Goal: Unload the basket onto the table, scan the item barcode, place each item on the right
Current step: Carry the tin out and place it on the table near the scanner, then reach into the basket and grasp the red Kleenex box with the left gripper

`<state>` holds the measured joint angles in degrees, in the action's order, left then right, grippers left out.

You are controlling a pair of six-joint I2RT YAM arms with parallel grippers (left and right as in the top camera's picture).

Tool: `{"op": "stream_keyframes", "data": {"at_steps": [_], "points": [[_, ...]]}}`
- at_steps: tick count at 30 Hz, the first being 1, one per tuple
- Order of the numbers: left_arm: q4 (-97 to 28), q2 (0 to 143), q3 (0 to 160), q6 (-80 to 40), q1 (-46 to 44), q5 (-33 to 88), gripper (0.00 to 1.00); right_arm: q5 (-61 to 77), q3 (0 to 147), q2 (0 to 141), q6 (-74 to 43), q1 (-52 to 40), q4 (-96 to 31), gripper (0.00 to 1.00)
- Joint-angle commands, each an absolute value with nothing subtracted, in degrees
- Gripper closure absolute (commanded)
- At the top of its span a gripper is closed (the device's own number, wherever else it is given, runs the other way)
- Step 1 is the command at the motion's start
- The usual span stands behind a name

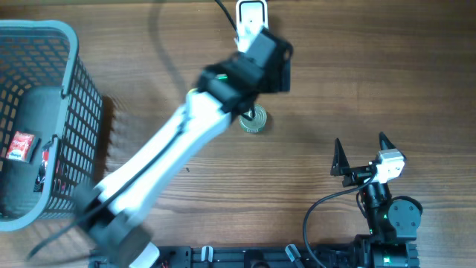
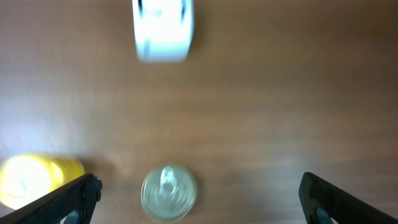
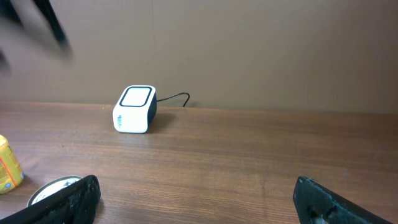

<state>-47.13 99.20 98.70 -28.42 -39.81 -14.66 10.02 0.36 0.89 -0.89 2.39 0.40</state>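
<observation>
Sweeping above a small tin can [image 1: 253, 119], with the barcode scanner [image 1: 251, 15] just beyond it.

Overhead: the left arm [image 1: 163, 156] reaches across the counter [image 1: 335, 82], wrist over the upright can; the right gripper [image 1: 360, 141] sits well apart, fingers spread and empty; a grey basket [image 1: 74, 89] stands at the left edge. Left wrist: the left gripper [image 2: 200, 182] has its fingers wide apart either side of the can, gripping nothing; a yellow container [image 2: 31, 180] stands beside it. Right wrist: the scanner's window faces upward. To do this well, I judge, close squarely on the can's side wall without covering the label, then tilt the barcode toward that window.
</observation>
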Motion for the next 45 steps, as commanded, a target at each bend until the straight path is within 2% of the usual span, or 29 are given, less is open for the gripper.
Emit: {"op": "stream_keyframes", "data": {"at_steps": [1,3,6,8,10,13,15,21,32,45], "points": [[-47.72,87.66,103.72,-23.14,-33.87,-21.93,0.0,9.43,0.3,0.6,-1.63,2.0,0.62,0.0],[-47.83,82.54,104.49,-24.4,-26.48,-30.2,0.0,9.43,0.3,0.6,-1.65,2.0,0.62,0.0],[-50.89,78.08,104.49,-25.41,-9.41,-29.74,0.0,9.43,0.3,0.6,-1.65,2.0,0.62,0.0],[-56.95,77.67,104.49,-32.8,6.42,-28.62,0.0,9.43,0.3,0.6,-1.63,2.0,0.6,0.0],[-62.89,78.87,104.09,-39.48,21.41,-20.27,0.0,9.43,0.3,0.6,-1.63,2.0,0.6,0.0],[-67.48,81.91,102.21,-43.97,38.44,-3.44,0.0,9.43,0.3,0.6,-1.63,2.0,0.62,0.0],[-67.59,83.99,100.29,-44.27,43.62,-0.03,0.0,9.43,0.3,0.6,-1.63,2.0,0.62,0.0],[-61.41,87.02,89.49,-44.21,43.88,-11.75,0.0,9.43,0.3,0.6,-1.63,2.0,0.62,0.0],[-28.84,87.68,59.96,-40.01,43.35,-18.11,0.0,9.43,0.3,0.62,-1.63,2.0,0.62,0.0],[-14.87,102.1,59.02,-39.44,43.35,-19.18,0.0,9.43,0.3,0.64,-1.65,2.0,0.62,0.0]]}}
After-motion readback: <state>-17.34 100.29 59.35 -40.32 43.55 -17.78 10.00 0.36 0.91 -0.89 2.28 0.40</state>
